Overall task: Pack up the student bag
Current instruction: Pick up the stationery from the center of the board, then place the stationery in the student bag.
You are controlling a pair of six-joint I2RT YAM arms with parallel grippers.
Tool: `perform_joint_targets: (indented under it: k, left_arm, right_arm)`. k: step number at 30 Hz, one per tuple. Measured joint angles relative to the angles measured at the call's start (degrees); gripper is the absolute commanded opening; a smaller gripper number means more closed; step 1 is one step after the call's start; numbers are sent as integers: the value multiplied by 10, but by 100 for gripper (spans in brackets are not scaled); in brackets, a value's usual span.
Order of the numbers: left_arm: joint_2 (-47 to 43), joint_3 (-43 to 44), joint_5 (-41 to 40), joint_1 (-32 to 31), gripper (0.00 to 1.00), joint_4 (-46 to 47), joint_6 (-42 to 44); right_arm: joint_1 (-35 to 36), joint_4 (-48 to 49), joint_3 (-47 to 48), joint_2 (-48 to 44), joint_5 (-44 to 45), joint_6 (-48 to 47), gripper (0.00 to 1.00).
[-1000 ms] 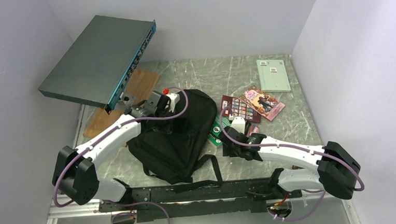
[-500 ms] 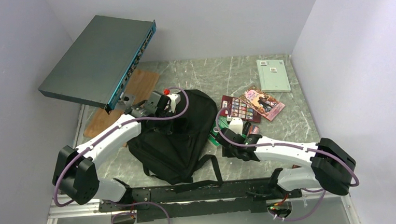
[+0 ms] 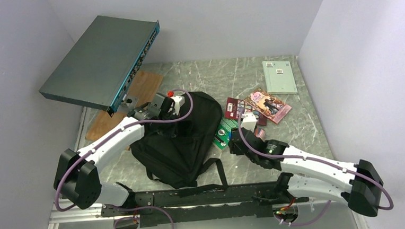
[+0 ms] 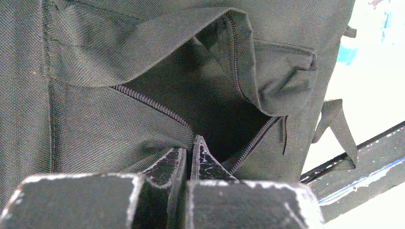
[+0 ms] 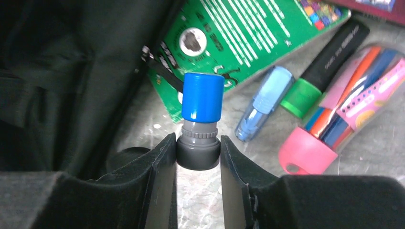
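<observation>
The student bag, a black backpack, lies in the middle of the table. In the left wrist view its zip pocket gapes open. My left gripper is shut on the bag's fabric at the pocket's near edge, holding it up. My right gripper sits just right of the bag and is shut on a grey marker with a blue cap, gripped at its grey body. The marker points toward the bag's edge and the green card.
A green card, a blue pen, a black marker with green cap and a pink pencil case lie by the right gripper. Booklets, a pale box, a network switch and a wooden board lie farther back.
The right arm's elbow has swung out to the right and lower, with the gripper staying beside the bag holding the marker. The left arm and bag have not moved.
</observation>
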Motion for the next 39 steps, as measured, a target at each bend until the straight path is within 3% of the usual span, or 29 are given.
perform_joint_targets:
  k: [4,8,17,25,31,35,39]
  left_arm:
    - [-1,-3,3,0,0,5,0]
    - [-7,-12,6,0,0,14,0]
    - [-24,-25,7,0,0,26,0]
    - [-26,-26,7,0,0,28,0]
    - [-36,-32,6,0,0,34,0]
    - [-39,-34,7,0,0,36,0]
    - [-39,-34,7,0,0,37,0]
  right_arm:
    - [-9,57,0,-21,-22,-59,0]
    - [-63,163,7,13,-146,-124,0]
    - [-126,269,195,261,-460,-193,0]
    - [-127,274,300,389,-579,-199,0]
    - [-127,251,313,420,-584,-203,16]
    - [-125,247,313,423,-584,-204,32]
    - [-124,247,311,421,-576,-201,55]
